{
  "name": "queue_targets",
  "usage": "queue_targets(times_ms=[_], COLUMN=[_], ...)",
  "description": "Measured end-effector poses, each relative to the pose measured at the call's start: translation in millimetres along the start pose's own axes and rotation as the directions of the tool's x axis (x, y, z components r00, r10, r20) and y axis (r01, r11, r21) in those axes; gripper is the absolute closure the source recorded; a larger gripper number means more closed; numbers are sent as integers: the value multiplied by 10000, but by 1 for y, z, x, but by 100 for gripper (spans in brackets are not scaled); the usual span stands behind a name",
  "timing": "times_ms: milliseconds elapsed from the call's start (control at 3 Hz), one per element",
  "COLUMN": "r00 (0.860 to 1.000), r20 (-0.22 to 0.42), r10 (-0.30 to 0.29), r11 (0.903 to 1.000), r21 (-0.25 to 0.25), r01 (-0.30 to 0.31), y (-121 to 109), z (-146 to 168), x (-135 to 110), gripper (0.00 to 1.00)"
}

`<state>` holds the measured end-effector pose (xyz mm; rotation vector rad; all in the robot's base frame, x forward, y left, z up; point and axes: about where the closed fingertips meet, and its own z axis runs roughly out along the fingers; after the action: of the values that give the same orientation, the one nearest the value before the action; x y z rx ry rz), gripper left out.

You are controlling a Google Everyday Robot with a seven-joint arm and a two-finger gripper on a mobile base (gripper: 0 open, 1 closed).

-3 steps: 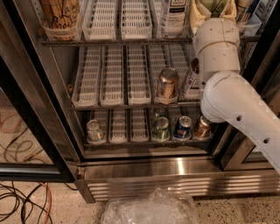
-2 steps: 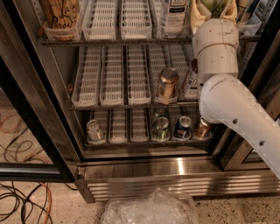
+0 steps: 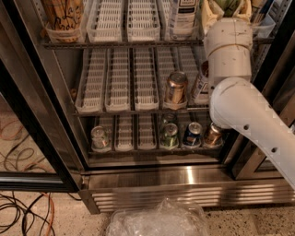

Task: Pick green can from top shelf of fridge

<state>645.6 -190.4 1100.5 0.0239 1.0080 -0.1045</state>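
The fridge stands open, with a black frame and a ribbed steel base. The top shelf carries white slotted lanes. A tall slim pale can with dark markings stands on it; its lid is cut off by the picture's top edge. My white arm rises from the lower right in front of the fridge's right side. The gripper's tan fingers show just beyond the arm's upper joint, just right of that can.
My tan gripper fingers are around a green can at the top shelf. The middle rack holds a copper can and a half-hidden can. The bottom rack holds a short green can, a blue can, a copper can and a clear one. Crumpled plastic and cables lie on the floor.
The arm has shifted very slightly; nothing in the fridge has moved.
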Motion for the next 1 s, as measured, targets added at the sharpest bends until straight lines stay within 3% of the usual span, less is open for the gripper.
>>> queue_targets(times_ms=[333, 1000], r00=[9994, 9979], r20=[338, 639], r10=[-62, -141], r11=[9999, 9999], r21=[159, -31], r01=[56, 143], y=[-5, -4], z=[4, -3], x=[-11, -29], gripper=[100, 100])
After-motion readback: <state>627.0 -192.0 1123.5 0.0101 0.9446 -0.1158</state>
